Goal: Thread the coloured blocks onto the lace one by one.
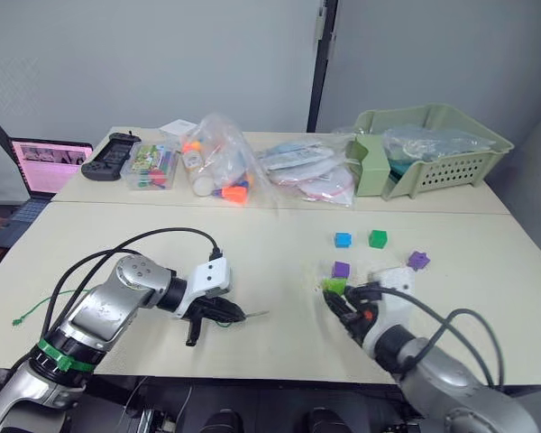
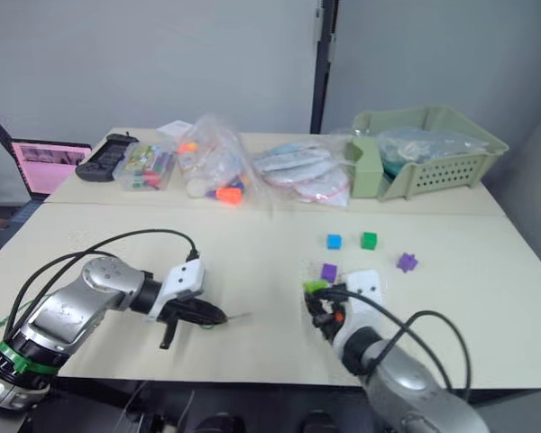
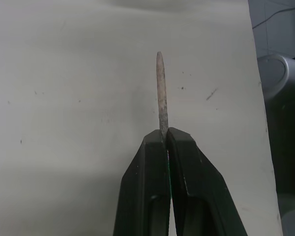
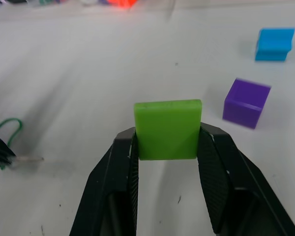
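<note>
My left gripper (image 1: 238,316) is shut on the lace, low over the table at front centre-left. In the left wrist view the stiff tan tip (image 3: 161,93) sticks straight out past the closed fingers (image 3: 152,162). A loose end of the green lace (image 1: 34,309) lies far left. My right gripper (image 1: 335,294) is shut on the lime green block (image 4: 168,129), a short way right of the tip (image 4: 29,159). A purple block (image 1: 341,269), a blue one (image 1: 343,240), a dark green one (image 1: 378,238) and a second purple one (image 1: 418,261) rest on the table behind it.
Along the back of the table are clear bags of toys (image 1: 221,162), a small clear box (image 1: 151,167), a black controller (image 1: 111,153) and a pale green basket (image 1: 433,149). An open laptop (image 1: 50,165) stands beyond the left edge.
</note>
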Motion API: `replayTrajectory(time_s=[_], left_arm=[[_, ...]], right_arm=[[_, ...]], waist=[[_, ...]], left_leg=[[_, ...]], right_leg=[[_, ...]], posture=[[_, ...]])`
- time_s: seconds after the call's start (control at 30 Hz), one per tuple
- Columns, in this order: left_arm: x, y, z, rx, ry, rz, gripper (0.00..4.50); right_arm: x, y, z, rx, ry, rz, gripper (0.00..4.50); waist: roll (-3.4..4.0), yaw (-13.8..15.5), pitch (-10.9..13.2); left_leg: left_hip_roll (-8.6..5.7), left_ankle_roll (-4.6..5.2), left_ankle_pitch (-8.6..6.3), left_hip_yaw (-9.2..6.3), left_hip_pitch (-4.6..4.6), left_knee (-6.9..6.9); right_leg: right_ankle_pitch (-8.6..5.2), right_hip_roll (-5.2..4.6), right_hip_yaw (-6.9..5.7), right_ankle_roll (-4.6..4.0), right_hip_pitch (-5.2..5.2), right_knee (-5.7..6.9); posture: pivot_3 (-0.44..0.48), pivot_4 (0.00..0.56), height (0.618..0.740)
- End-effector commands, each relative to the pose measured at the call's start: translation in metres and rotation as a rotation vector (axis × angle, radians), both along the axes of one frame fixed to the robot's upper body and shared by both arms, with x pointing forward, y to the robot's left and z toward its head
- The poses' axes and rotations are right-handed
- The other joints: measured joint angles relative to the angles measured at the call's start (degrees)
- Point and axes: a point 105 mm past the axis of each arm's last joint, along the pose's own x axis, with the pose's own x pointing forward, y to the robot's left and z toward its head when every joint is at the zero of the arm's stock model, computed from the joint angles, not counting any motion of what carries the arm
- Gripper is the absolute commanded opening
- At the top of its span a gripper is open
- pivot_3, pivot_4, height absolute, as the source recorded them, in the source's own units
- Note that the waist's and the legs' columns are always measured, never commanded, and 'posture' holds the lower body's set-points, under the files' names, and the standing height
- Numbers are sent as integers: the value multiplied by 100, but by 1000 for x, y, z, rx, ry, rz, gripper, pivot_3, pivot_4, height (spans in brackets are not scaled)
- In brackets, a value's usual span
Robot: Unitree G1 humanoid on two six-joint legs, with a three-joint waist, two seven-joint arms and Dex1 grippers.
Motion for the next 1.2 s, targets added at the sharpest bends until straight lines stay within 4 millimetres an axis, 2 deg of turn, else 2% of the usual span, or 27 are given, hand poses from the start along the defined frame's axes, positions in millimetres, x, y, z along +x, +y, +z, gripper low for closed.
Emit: replayTrajectory(time_s=[0.03,0.17,0.3,0.37,0.43,0.57,0.67,0.8,0.9,1.0,1.1,1.2], left_arm=[[-1,-2,7,-3,-27,-34,0],[-1,-2,10,-2,-30,-44,0],[-1,-2,10,-1,-29,-50,0],[-1,-2,10,-1,-27,-51,0],[0,-4,10,-5,-29,-49,0],[1,-5,11,-13,-34,-41,0],[1,-7,11,-15,-37,-45,0],[1,-9,11,-15,-38,-54,0],[-3,-12,11,-16,-36,-68,0],[-5,-14,12,-14,-34,-79,0],[-8,-15,12,-9,-29,-93,0],[-11,-15,10,15,-19,-102,0]], right_arm=[[6,0,-10,-16,7,-81,1143],[5,16,-50,-7,129,-107,1143],[0,23,-67,16,193,-98,1143],[-1,24,-70,26,195,-98,1143],[1,19,-59,34,140,-107,2178],[-2,5,-35,-5,35,-48,3494],[-7,-7,-3,-70,-79,139,4478],[-7,-11,12,-105,-111,371,4478],[-8,-9,16,-153,-108,619,4478],[4,-9,14,-250,-125,866,4478],[26,-17,4,-358,-139,958,4478],[40,-21,-6,-414,-146,1052,4478]], waist=[[-1,-5,0],[0,-25,0],[-19,-71,-10],[-22,-63,-12],[-25,-57,-14],[-25,-26,-14],[-23,-6,-9],[-26,-15,-8],[-27,-28,-7],[-30,-39,-4],[-33,-37,-3],[-34,-9,-1]], left_leg=[[1,0,0,0,-3,0],[5,0,0,0,-8,-4],[18,0,0,2,4,-4],[26,0,0,2,11,-3],[50,0,0,2,13,-4],[73,-1,-1,5,3,-3],[73,-1,-1,10,-5,-1],[81,-1,-1,20,0,4],[85,0,-1,32,2,2],[83,0,-1,44,3,3],[85,0,-1,49,7,3],[83,0,-1,50,0,4]], right_leg=[[0,1,0,0,-3,0],[0,12,-2,-1,-12,2],[2,25,1,-5,-4,0],[2,32,2,-5,0,0],[1,52,2,-5,1,0],[9,76,2,-24,-7,-2],[11,77,3,-27,-12,-3],[4,91,-1,-16,-7,-5],[2,109,-4,-23,-7,-4],[4,108,-1,-26,-6,-5],[4,110,-1,-26,-5,-5],[19,110,-2,-52,-11,-4]], posture=[[0,150,740],[0,150,740],[0,150,740],[0,150,740],[0,150,740],[0,150,740],[0,150,740],[0,150,740],[0,150,740],[0,150,740],[0,150,740],[0,150,740]])
